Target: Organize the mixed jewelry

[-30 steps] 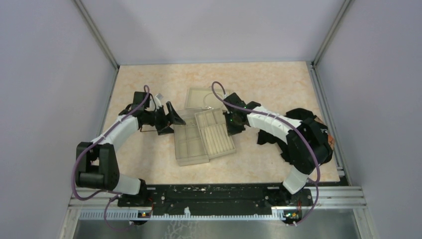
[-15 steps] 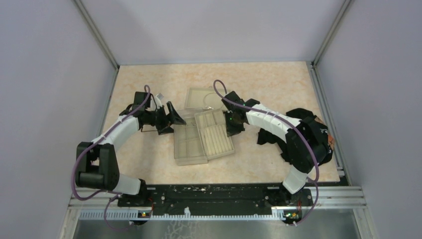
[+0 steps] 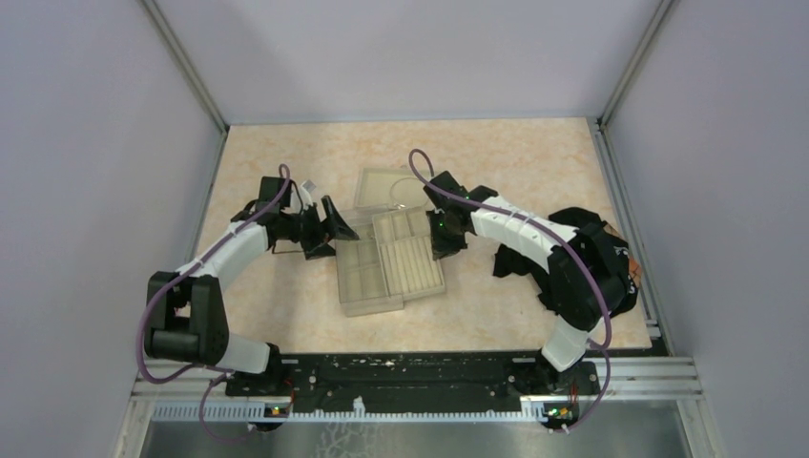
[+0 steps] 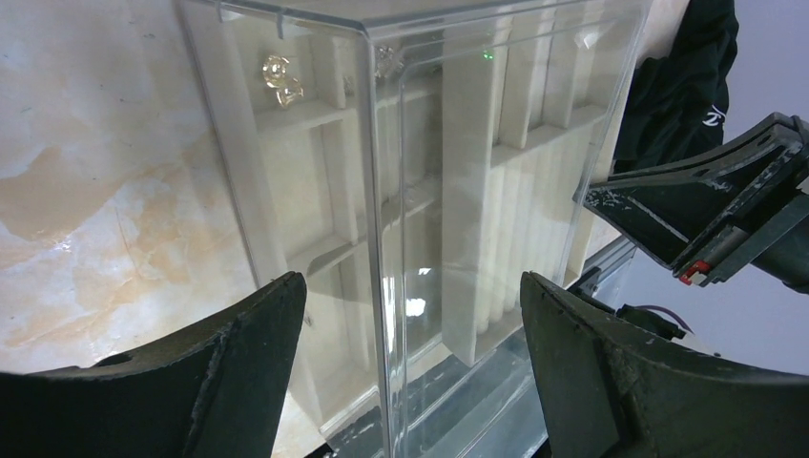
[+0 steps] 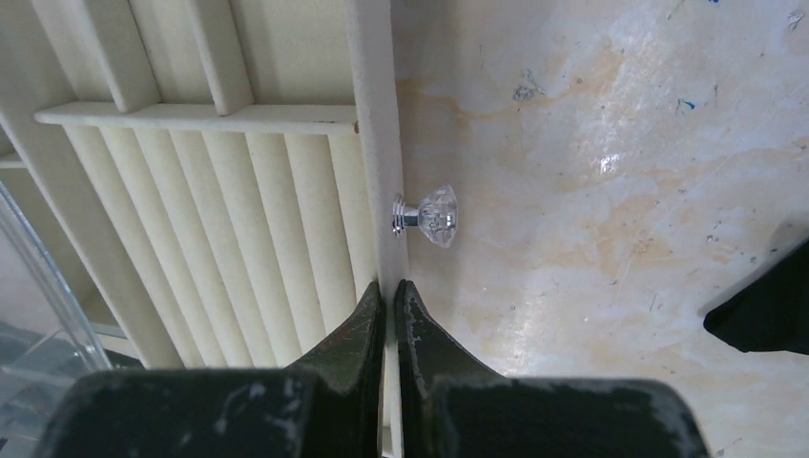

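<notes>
The left gripper [image 4: 412,291] is standing wide open, its two black fingers [image 4: 250,355] flanking the near end of a clear, glossy acrylic box [image 4: 401,205] without visibly pressing it. Two tiny gold metallic bits [image 4: 280,78] are lying in a small compartment at the box's far end, well beyond the left finger's tip. A tiny silver bit [image 4: 386,62] is sitting just beside them, across a thin divider. Both are too small for any long axis or heading to show.

The right gripper [image 5: 389,291] is holding its fingers closed on a thin wall. Its tips are pinching the front wall of a matte beige ribbed drawer [image 5: 238,219], just beside a clear faceted crystal knob [image 5: 431,215] on a short silver stem. The knob is pointing straight out from the wall over the glossy marbled beige table [image 5: 591,172]. The drawer's ridges are running parallel to that wall. A black cloth [image 5: 763,315] is lying well apart.
</notes>
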Controlling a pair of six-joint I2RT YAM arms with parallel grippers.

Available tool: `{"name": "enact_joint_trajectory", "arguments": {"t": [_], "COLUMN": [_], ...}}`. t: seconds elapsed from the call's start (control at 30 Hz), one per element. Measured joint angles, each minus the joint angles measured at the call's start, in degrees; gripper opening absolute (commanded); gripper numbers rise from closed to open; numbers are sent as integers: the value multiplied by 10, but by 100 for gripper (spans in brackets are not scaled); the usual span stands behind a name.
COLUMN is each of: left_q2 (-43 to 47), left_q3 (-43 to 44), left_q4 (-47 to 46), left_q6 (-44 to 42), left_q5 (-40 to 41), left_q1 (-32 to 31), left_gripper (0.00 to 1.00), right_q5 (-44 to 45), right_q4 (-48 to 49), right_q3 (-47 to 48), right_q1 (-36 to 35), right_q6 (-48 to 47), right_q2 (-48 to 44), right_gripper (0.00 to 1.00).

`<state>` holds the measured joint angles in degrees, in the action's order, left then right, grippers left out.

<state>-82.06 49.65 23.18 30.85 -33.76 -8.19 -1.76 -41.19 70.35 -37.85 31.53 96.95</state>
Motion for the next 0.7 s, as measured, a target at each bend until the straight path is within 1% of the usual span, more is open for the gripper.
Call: {"name": "enact_joint_trajectory", "arguments": {"t": [0.37,0.7], "left_q2": [0,0], "left_q3": [0,0], "left_q4": [1,1], "left_q6": [0,0], "left_q5": [-3,-3], "left_q1": [-4,-4], "left_gripper": [88,88], "right_q5": [-16,-34], "right_q4": [2,42], "right_q3": [7,7], "right_q1": [4,-30], "right_q6": [-2,21], "right_q2": [0,27], "right_gripper": [0,0]}}
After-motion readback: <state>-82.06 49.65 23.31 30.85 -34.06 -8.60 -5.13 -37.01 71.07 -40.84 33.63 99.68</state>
